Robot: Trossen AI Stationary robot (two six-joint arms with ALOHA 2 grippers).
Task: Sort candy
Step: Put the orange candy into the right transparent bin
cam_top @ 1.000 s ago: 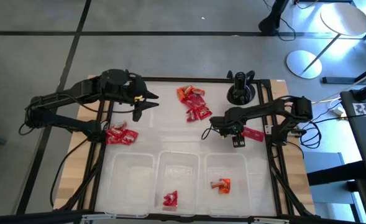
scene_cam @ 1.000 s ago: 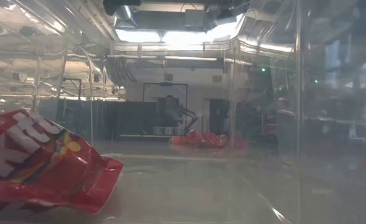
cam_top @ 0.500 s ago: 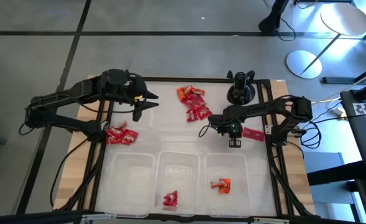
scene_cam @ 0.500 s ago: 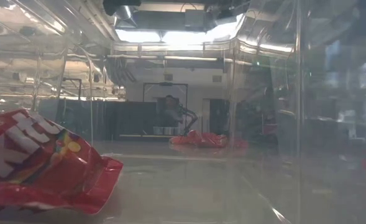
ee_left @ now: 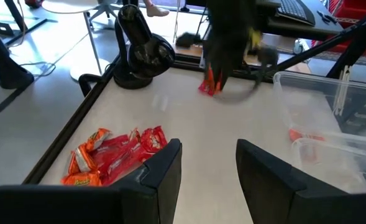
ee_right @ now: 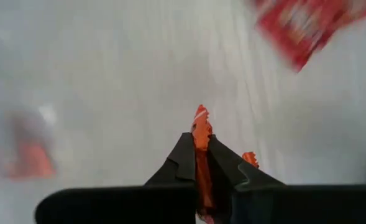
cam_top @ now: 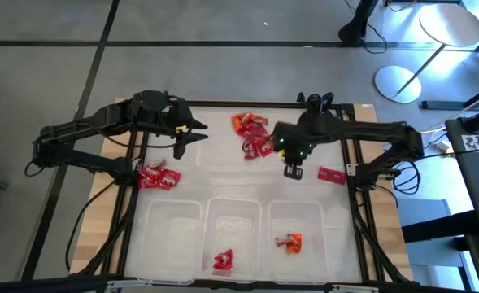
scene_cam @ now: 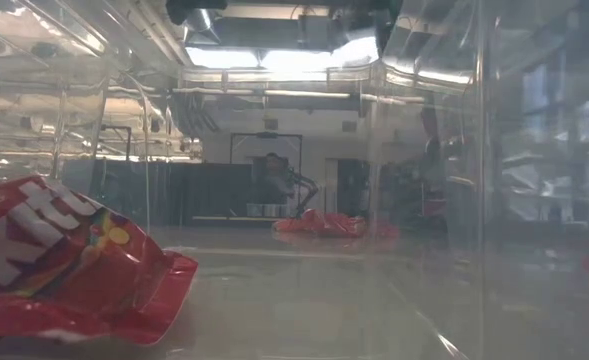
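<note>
The left gripper (cam_top: 192,130) hangs above the white tabletop (cam_top: 215,175) near its far left edge, its jaws apart and holding nothing. This arm looks parked out of the sorting lane. A small heap of red wrapped candy (cam_top: 158,176) lies on the tabletop nearer the bins than these jaws. A mixed pile of red packets and orange pieces (ee_left: 111,157) lies just ahead of the same jaws in the left wrist view.

Three clear plastic bins (cam_top: 232,232) stand in a row at the near edge, plainly one per kind. The middle bin holds a red packet (cam_top: 223,260) and the right one an orange piece (cam_top: 289,241).

The right gripper (cam_top: 291,165) hovers beside the central candy pile (cam_top: 254,137), above the tabletop and between that pile and the bins. Its jaws are clamped together on a thin orange wrapped candy (ee_right: 199,146), pinched edge-on so the flat wrapper cannot slip. It most likely belongs in the right bin. A flat red bar (cam_top: 330,174) lies alone just right of these jaws, probably left for a later pick.
</note>
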